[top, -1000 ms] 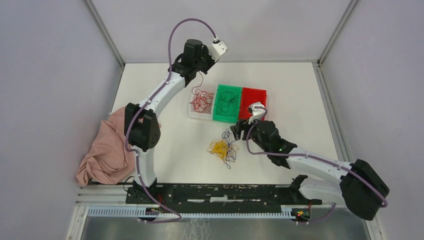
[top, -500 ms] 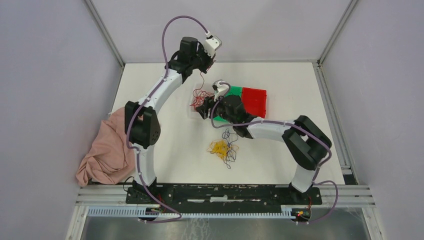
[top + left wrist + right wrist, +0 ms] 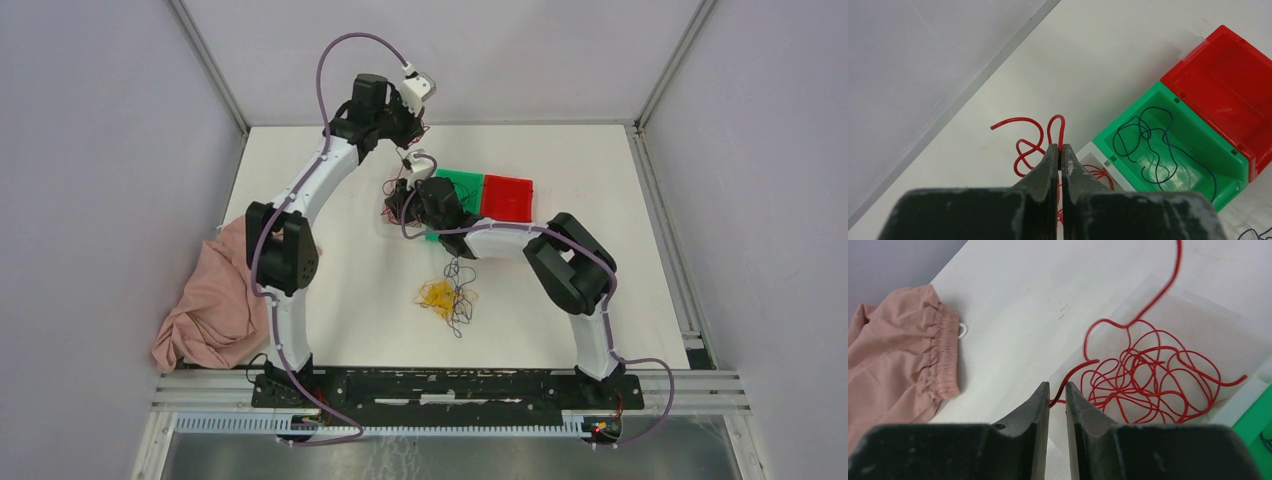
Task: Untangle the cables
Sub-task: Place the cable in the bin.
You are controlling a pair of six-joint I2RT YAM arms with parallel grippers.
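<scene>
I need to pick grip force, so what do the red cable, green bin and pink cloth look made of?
Red cable: likely plastic-coated wire; glossy, holds springy loops. Green bin: probably moulded hard plastic, smooth sheen. Pink cloth: soft fabric, matte, wrinkled, gathered hem.

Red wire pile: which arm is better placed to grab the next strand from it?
Right, probably. The right gripper sits low at the red wire pile, jaws straddling a loose strand end. The left gripper is busy: shut on a red strand, held up above the tray.
</scene>
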